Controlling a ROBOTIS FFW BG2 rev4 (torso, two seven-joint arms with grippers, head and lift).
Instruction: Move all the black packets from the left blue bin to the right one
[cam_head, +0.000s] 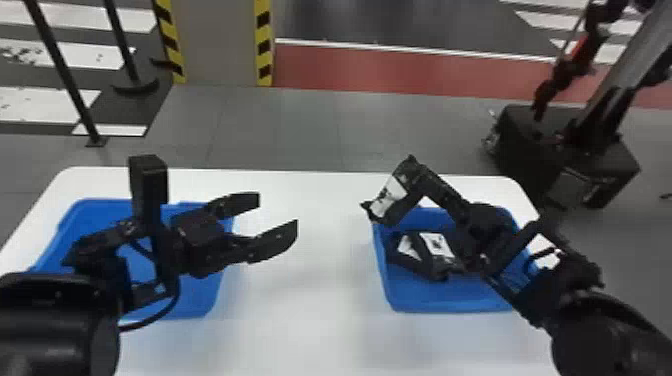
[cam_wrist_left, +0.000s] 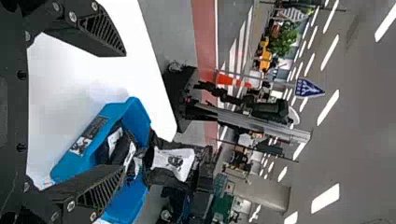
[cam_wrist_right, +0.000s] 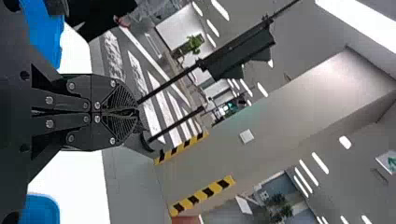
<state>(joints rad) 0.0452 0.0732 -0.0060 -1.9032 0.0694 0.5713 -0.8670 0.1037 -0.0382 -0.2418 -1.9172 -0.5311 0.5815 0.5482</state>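
Right wrist view: my right claw (cam_wrist_right: 133, 112) clamps 1 black packet (cam_head: 390, 196), raised near the right bin (cam_head: 445, 305), presumably for depositing; left claw (cam_head: 278, 212) wide open, empty

Right hand (cam_head: 413, 189) with black packet (cam_head: 390, 196) near right blue bin (cam_head: 450, 304)

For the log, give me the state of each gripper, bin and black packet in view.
Left gripper: open, holding nothing.
Right gripper: shut on a black packet.
Held black packet: gripped, raised off the table.
Black packets in the right bin: lying loose.
Right blue bin: upright, partly filled.
Left blue bin: upright, partly hidden by the left arm.
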